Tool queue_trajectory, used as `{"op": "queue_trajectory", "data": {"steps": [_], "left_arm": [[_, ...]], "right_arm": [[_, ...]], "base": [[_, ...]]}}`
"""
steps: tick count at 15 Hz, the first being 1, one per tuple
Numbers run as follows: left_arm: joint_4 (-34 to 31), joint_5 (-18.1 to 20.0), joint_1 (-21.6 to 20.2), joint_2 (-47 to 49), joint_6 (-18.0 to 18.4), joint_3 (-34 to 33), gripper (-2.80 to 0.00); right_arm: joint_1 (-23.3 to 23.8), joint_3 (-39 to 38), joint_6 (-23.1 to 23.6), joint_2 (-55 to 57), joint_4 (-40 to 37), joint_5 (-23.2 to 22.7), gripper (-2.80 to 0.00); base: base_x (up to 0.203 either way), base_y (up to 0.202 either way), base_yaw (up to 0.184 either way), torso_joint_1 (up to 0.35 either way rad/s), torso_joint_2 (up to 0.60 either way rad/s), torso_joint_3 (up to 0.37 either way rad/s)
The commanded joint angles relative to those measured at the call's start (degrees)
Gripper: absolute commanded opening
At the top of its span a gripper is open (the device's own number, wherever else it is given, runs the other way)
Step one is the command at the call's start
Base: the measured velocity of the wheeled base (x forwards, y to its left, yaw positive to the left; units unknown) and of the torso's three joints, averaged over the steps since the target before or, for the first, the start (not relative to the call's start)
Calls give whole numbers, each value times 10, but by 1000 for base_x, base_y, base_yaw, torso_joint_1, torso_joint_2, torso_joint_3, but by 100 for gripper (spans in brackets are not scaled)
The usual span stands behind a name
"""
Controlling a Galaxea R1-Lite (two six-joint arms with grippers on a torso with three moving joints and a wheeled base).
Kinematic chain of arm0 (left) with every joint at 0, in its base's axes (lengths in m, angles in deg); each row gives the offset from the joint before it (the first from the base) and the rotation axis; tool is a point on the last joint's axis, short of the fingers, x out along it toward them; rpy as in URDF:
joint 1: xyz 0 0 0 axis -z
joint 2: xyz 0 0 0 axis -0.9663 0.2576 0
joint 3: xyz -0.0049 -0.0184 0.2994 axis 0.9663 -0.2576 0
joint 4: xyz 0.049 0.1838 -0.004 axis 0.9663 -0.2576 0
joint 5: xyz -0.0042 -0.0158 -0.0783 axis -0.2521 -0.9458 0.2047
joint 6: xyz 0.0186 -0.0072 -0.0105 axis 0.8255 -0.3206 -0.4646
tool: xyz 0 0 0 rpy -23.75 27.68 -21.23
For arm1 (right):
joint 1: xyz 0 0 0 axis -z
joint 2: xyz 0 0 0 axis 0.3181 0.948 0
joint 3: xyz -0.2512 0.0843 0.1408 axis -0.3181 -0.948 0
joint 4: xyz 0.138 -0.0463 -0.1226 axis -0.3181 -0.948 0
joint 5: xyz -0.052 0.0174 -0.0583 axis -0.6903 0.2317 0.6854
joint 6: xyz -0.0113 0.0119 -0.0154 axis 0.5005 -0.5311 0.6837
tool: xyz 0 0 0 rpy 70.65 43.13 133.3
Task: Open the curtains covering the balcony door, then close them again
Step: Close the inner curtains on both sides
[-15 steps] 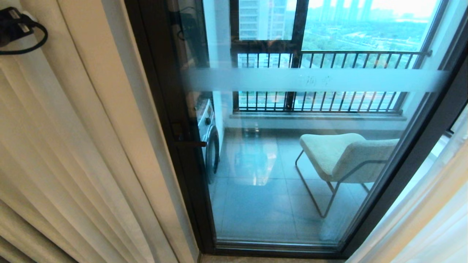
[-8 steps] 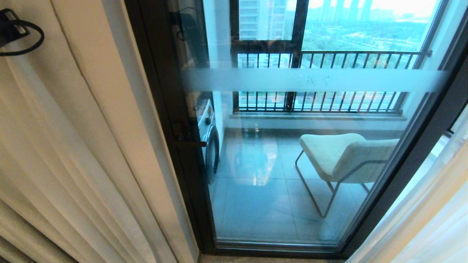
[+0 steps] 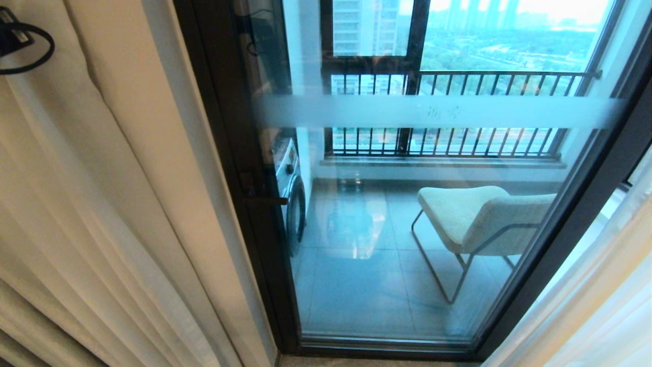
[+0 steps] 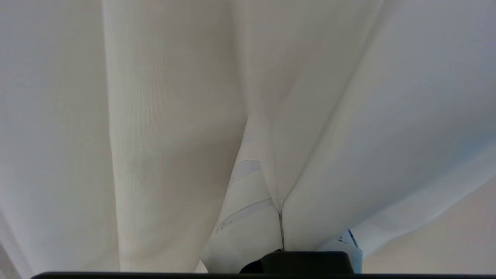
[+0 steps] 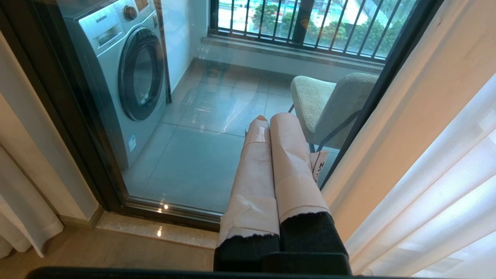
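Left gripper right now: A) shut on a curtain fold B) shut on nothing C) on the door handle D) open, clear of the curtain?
A: in the left wrist view the left gripper has its fingers pinched together with a fold of the curtain caught between them and fabric filling the view.

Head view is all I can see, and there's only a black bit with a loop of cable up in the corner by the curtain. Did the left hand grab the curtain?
Observer: Yes. The left wrist view shows the left gripper shut on a fold of the curtain.
Operator: Where's the other hand? I can't see it!
Observer: The right gripper is shut and empty. It is down low, pointing at the balcony door.
Operator: Is it touching anything?
Observer: It doesn't look like it. It hangs short of the glass, and the right-hand curtain falls beside it, apart from it.
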State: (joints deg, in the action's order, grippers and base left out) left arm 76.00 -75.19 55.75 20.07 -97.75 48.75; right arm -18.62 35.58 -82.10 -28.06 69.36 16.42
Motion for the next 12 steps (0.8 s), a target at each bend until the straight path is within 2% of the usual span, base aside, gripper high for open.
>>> {"op": "queue_trajectory", "data": {"steps": [1,8,12], "left_arm": [[0,-1,0,-15,-1,-5,-280],[2,1,16,-62,-14,-37,-280],[16,1,41,-93,-14,-66,-280]], "right_arm": [[0,0,1,1,0,-1,-280],[0,0,1,1,0,-1,-280],[0,0,1,1,0,-1,-280]], "base": [[0,0,0,0,0,0],[0,0,0,0,0,0],[0,0,0,0,0,0]]}}
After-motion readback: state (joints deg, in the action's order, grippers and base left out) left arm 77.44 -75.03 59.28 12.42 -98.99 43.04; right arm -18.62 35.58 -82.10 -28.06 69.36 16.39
